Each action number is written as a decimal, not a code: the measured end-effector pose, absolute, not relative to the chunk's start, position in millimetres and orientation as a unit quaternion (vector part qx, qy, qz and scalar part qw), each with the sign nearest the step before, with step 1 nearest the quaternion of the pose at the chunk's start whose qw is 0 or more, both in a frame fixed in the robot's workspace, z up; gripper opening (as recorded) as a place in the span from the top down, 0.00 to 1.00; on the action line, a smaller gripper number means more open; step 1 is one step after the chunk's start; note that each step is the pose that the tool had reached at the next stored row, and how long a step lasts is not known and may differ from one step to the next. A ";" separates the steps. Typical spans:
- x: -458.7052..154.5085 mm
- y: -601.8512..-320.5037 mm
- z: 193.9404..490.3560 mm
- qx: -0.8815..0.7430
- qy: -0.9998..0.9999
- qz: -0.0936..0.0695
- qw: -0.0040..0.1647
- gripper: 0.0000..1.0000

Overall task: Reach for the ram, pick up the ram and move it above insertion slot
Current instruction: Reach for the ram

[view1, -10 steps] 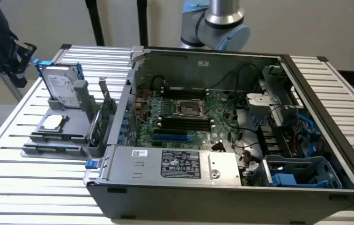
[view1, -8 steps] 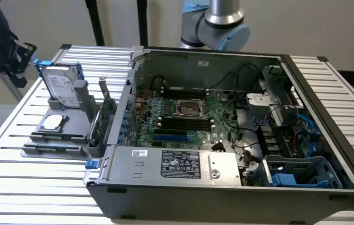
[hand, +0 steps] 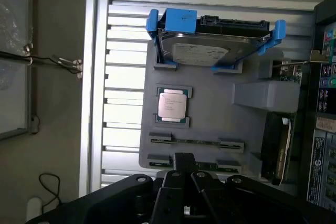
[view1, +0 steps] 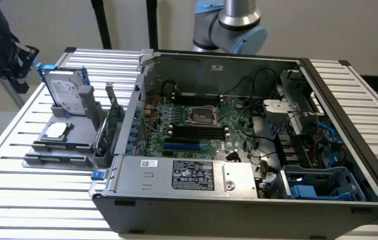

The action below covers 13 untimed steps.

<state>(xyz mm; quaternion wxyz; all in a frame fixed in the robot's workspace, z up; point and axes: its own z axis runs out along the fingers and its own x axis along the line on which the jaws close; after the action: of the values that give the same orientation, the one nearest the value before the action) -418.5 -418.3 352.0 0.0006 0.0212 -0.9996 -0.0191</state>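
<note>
The ram (hand: 197,142) is a thin stick standing on edge between two clips of a grey holder tray (hand: 220,114). A second stick like it (hand: 157,162) sits one row nearer, partly behind my fingertips. In the exterior view these sticks (view1: 59,146) lie at the tray's front, on that view's left. My gripper (hand: 185,157) is shut, holds nothing and hovers over that end of the tray. It is the dark shape (view1: 5,57) at the exterior view's upper left. The insertion slot (view1: 196,131) is one of several parallel black sockets on the motherboard inside the open case.
The tray also carries a hard drive in a blue bracket (hand: 210,51), a processor chip (hand: 172,106) and an upright expansion card (view1: 112,125). The open computer case (view1: 242,192) stands on the slatted table (view1: 35,200). A shorter blue slot (view1: 182,146) lies beside the black ones.
</note>
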 end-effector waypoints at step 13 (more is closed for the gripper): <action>-400.1 -430.9 349.7 0.022 -1.000 -0.019 0.001 0.89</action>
<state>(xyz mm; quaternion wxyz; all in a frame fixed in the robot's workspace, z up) -400.1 -430.9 349.7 0.0007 0.0220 -0.9996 -0.0192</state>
